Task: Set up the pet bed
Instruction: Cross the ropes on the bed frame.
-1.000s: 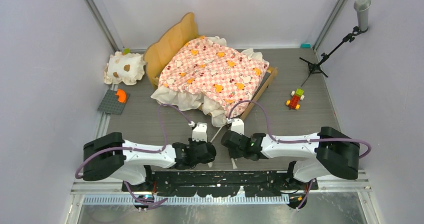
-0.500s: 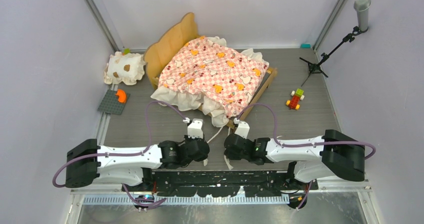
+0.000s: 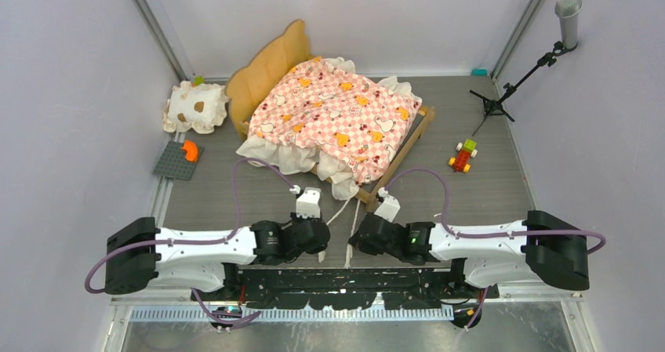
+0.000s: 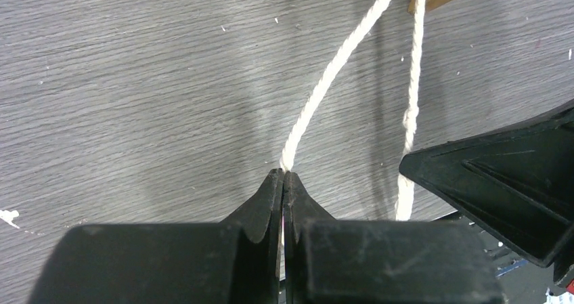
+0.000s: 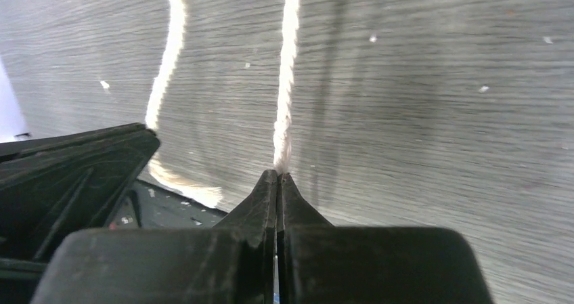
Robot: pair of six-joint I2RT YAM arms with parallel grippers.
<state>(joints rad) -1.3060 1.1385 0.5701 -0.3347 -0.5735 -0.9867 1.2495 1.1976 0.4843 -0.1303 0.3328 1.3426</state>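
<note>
The pet bed [image 3: 337, 113] lies at the back centre, a light-wood frame with a wavy headboard [image 3: 267, 70] and a pink checkered, cream-ruffled mattress draped over it. Two white cords run from its near corner [image 3: 368, 197] toward the arms. My left gripper [image 3: 324, 253] is shut on one cord [image 4: 325, 80], which comes out at its tip [image 4: 283, 175]. My right gripper [image 3: 350, 255] is shut on the other cord [image 5: 287, 67] at its tip [image 5: 278, 175]. The two grippers sit side by side near the table's front edge.
A cream spotted pillow [image 3: 196, 107] lies left of the headboard. A grey baseplate [image 3: 174, 164] with an orange piece sits at the left edge. A small toy of coloured blocks [image 3: 463, 156] and a microphone stand [image 3: 510, 85] are to the right.
Both grippers have risen a little with the cords still pinched. The right one moved furthest. The bed looks much the same.
</note>
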